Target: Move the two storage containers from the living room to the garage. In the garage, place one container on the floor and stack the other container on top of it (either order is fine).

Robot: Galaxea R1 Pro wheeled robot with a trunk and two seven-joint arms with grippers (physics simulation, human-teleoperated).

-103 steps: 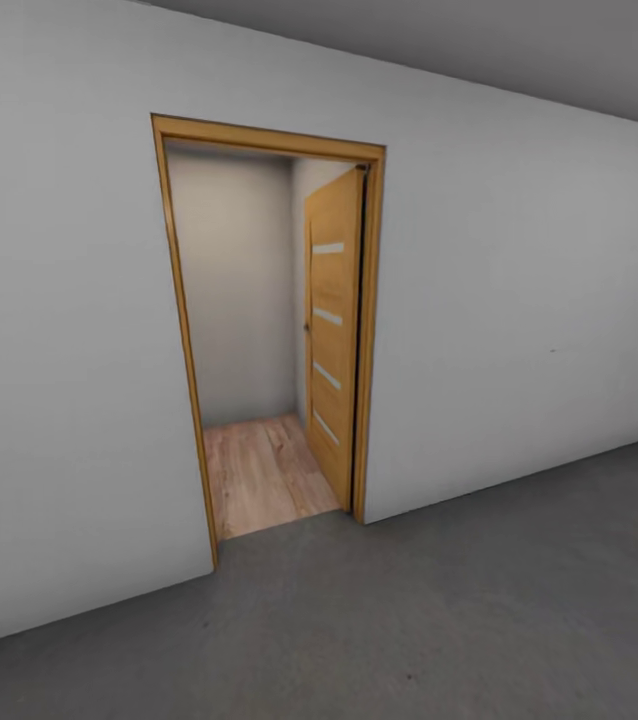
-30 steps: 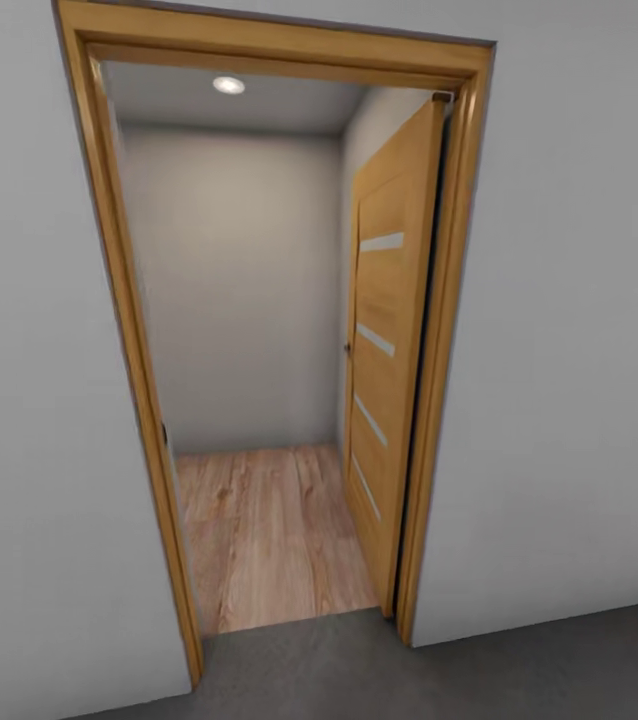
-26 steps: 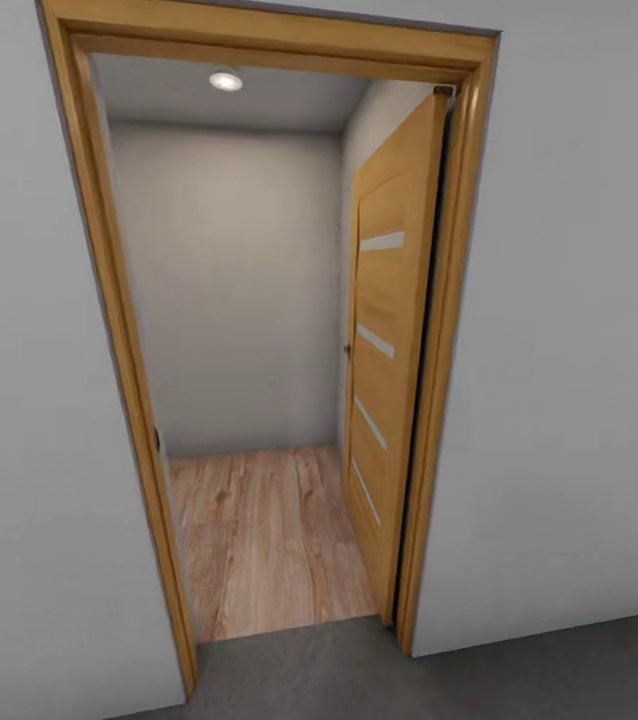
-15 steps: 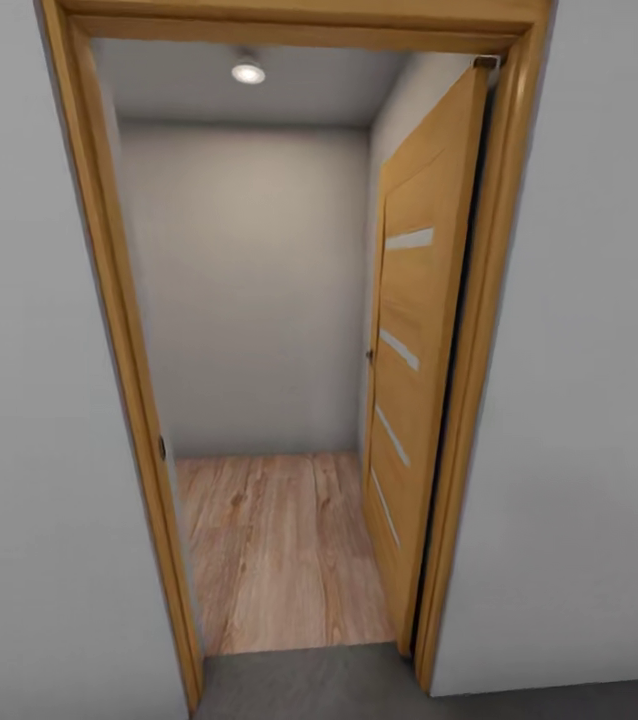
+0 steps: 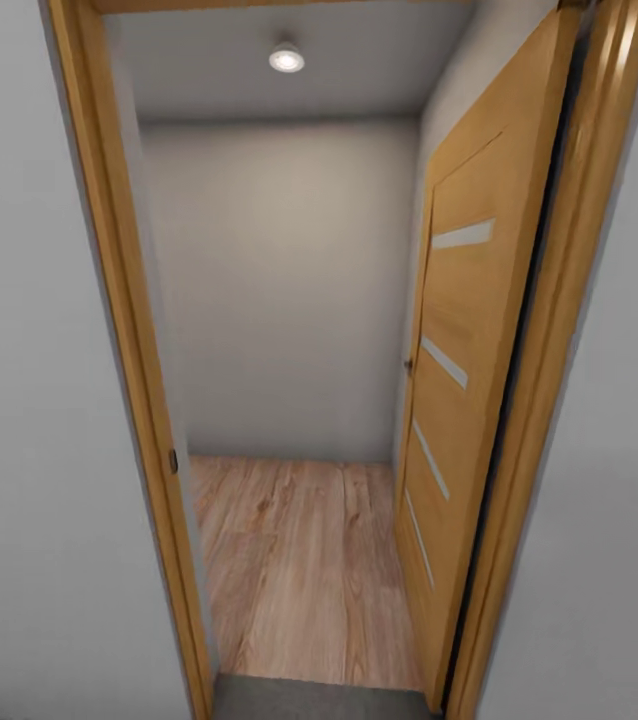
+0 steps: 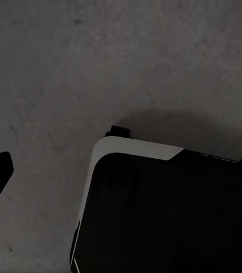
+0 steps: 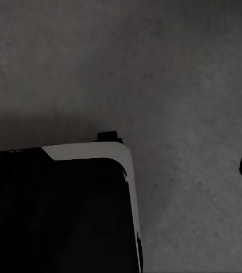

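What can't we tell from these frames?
- Head view: the room past the open door is cut off by the door frame; just a plank floor, back wall, part of the right wall and the ceiling with a lit lamp show.
- Wrist views: the robot base hides much of the concrete floor; gripper states unreadable.

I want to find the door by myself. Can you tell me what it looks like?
Look at the wooden doorway frame in the white wall. Just inside it, on the right, the open door stands swung inward over the light wood plank floor. It is orange wood with four slanting pale glass slits, unlike the plain grey walls around it.
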